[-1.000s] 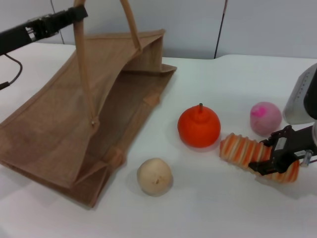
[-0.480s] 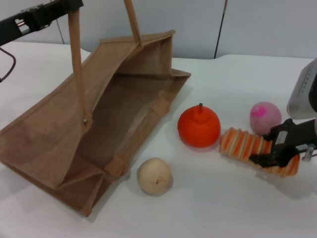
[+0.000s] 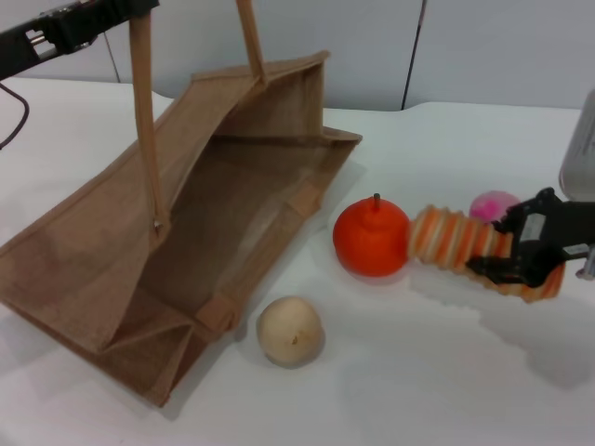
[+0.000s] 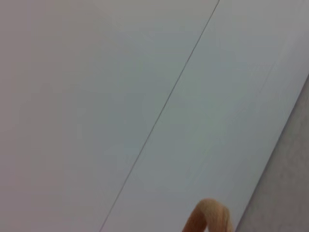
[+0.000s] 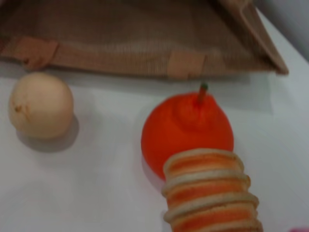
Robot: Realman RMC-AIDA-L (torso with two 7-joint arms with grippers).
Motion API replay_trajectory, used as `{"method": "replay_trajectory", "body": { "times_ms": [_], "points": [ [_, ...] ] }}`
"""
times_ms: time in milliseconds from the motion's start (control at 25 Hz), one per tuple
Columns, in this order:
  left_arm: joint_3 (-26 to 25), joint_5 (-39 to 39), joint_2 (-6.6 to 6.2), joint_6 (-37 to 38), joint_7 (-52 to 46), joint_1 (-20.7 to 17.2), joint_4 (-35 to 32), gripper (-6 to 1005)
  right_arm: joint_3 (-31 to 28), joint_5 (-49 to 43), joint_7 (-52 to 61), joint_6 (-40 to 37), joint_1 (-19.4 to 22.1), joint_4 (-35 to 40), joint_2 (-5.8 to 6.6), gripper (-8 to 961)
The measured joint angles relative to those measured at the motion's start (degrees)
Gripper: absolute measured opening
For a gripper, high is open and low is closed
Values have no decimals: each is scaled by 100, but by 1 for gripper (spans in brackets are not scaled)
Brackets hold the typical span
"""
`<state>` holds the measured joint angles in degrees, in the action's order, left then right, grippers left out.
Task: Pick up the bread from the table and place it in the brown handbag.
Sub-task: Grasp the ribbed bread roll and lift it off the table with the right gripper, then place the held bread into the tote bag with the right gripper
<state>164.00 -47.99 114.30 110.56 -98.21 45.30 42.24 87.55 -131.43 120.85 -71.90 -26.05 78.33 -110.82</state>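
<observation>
Bread clamped near its outer end by right gripper, free end against orange fruit.
Looked light, ridged, grippy, maybe squashy; a mid-loaf hold would droop less. Left gripper pinched the brown handbag strap.

From my remote station, I can read no text in any view. I find no label, brand, number or sign on anything before the robot.

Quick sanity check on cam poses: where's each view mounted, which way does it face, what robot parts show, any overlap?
Head: on the robot's head, looking forward and down at the table; shows left gripper on a handle of the brown handbag, right gripper on the bread.
Left wrist: faces a pale wall; only a handle loop, no robot parts.
Right wrist: looks along the bread toward the bag; no fingers.
Shared, head and right wrist: bread, orange fruit, beige ball, handbag.
</observation>
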Motion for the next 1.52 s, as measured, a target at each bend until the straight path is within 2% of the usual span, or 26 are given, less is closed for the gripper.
{"method": "replay_trajectory", "body": {
  "times_ms": [280,520,600,880,1280,1520],
  "points": [
    [-1,24,1,64,-54,120,-28,122,524,28,-19,-46,-101,623,-85,473],
    [9,42,23,136,-144,270,-37,121,1181,7,-30,260,-472,742,-302,421],
    [9,57,41,151,-155,337,-45,121,1395,-3,-27,441,-581,735,-336,404],
    [9,146,32,168,-206,500,-283,122,2209,-15,15,1455,-1008,349,-465,394],
    [9,208,-15,221,-222,614,-564,121,3630,25,138,3511,-1542,-770,-512,382],
    [9,211,-110,243,-224,671,-859,121,4269,13,237,4784,-1780,-1222,-539,363]
  ]
}}
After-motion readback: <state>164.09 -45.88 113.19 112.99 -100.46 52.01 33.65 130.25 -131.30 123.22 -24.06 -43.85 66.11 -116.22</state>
